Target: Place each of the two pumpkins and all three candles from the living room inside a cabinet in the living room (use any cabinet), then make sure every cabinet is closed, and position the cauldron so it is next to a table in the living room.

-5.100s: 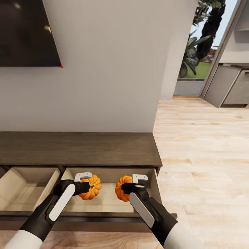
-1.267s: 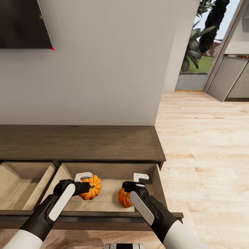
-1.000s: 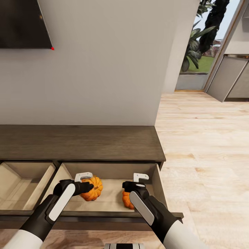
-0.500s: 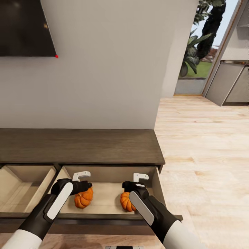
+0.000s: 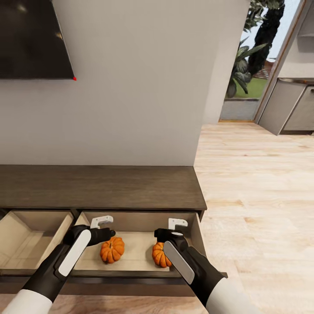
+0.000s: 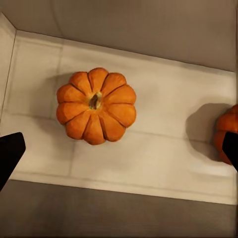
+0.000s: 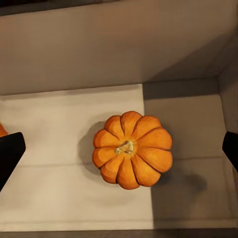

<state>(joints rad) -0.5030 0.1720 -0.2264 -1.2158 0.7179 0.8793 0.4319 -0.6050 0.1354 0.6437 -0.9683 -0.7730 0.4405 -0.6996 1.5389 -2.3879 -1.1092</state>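
Note:
Two small orange pumpkins rest on the floor of the open right-hand drawer (image 5: 197,233) of the dark-brown cabinet (image 5: 100,186). The left pumpkin (image 5: 112,249) (image 6: 96,105) sits stem up, and my left gripper (image 5: 103,228) (image 6: 120,151) hangs open above it, holding nothing. The right pumpkin (image 5: 158,254) (image 7: 132,149) sits near the drawer's right wall, partly hidden behind my right arm in the head view. Above it, my right gripper (image 5: 175,229) (image 7: 120,150) is open and apart from it. The left wrist view catches the right pumpkin's edge (image 6: 225,134).
A second drawer (image 5: 26,237) stands open to the left. A dark TV (image 5: 32,39) hangs on the grey wall above the cabinet. Light wood floor (image 5: 257,209) stretches to the right towards a doorway with plants (image 5: 244,65) and grey kitchen cupboards (image 5: 292,107).
Both pumpkins left the grippers and dropped to the drawer floor, the right one first. The left one landed tilted, then settled upright. Both grippers now stand open above them. The head camera shifted slightly.

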